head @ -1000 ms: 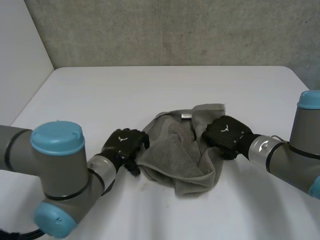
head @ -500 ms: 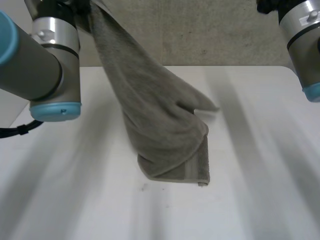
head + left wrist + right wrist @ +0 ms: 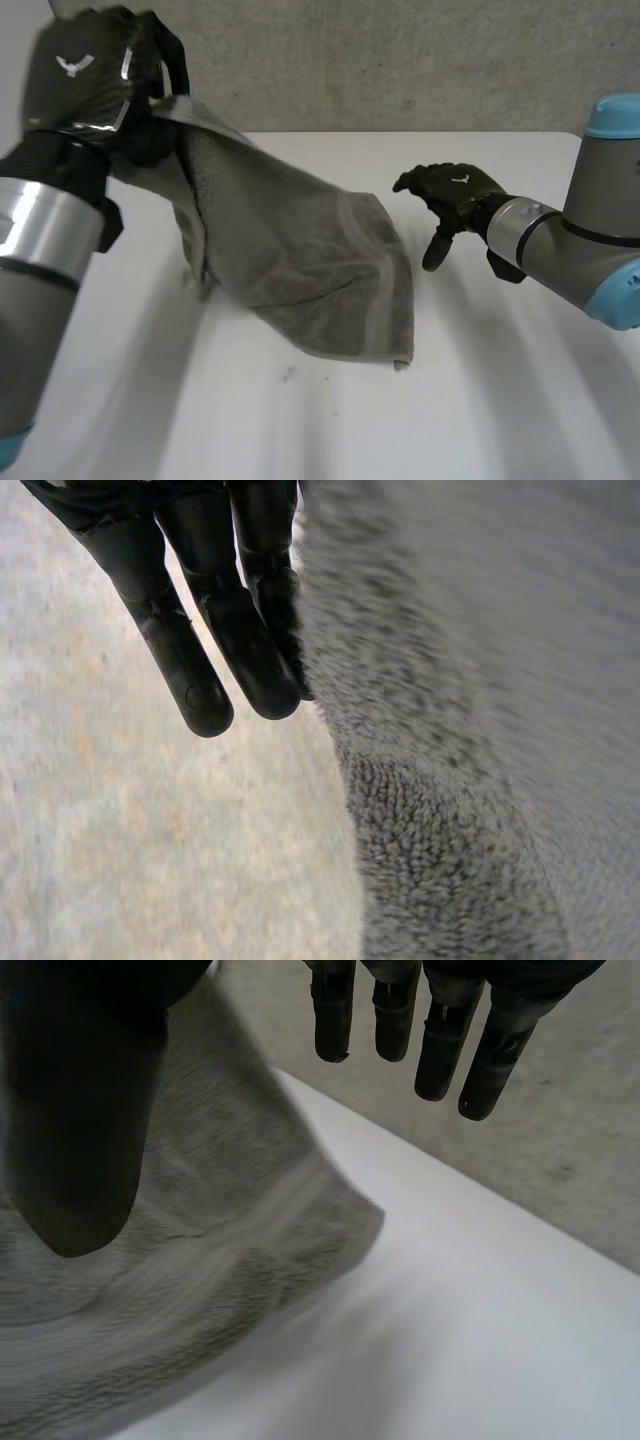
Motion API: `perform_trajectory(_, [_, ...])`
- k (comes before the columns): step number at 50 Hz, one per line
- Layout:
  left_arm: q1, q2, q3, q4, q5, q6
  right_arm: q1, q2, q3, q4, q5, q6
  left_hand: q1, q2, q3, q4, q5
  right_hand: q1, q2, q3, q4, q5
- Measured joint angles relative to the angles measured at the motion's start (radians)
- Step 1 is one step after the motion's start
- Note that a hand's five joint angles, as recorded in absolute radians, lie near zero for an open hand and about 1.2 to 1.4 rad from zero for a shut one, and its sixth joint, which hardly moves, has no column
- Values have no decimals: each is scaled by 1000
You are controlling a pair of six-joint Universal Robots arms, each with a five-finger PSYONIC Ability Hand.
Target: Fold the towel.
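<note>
The grey towel [image 3: 300,260] hangs from my left hand [image 3: 85,80], which is raised high at the near left and shut on the towel's top edge. From there the cloth slopes down to the white table [image 3: 500,400], where its lower corner rests. In the left wrist view the fingers [image 3: 240,630] lie straight against the towel [image 3: 470,730]. My right hand [image 3: 455,190] hovers just right of the towel's right edge, open and holding nothing. In its wrist view the straight fingers [image 3: 440,1040] and thumb [image 3: 80,1110] stand apart above the towel [image 3: 200,1250].
A grey concrete wall [image 3: 400,60] runs behind the table's far edge. Bare white table [image 3: 420,1340] lies under and to the right of my right hand. My left forearm [image 3: 40,280] fills the near left.
The towel went from a heap on the table to hanging from my raised left hand. My right hand let go, opened and came down beside the towel's right edge.
</note>
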Motion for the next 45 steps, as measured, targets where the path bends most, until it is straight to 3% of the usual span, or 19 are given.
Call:
perform_trajectory(10, [5,153,-6,-106,14,-2,38,-21,120,74,3,-13,0,0,0,0,0,124,86,108,83,136])
perform_trajectory(17, [8,155,63,-199,1,-7,53,-131,370,-39,58,-21,0,0,0,0,0,124,86,108,83,136])
perform_trajectory(28, [8,137,99,-219,-6,-20,107,-222,636,-276,87,-23,0,0,0,0,0,153,97,125,118,169])
perform_trajectory(45, [48,108,82,-215,-4,-125,159,-103,633,-423,178,-95,0,0,0,0,0,408,386,397,374,409])
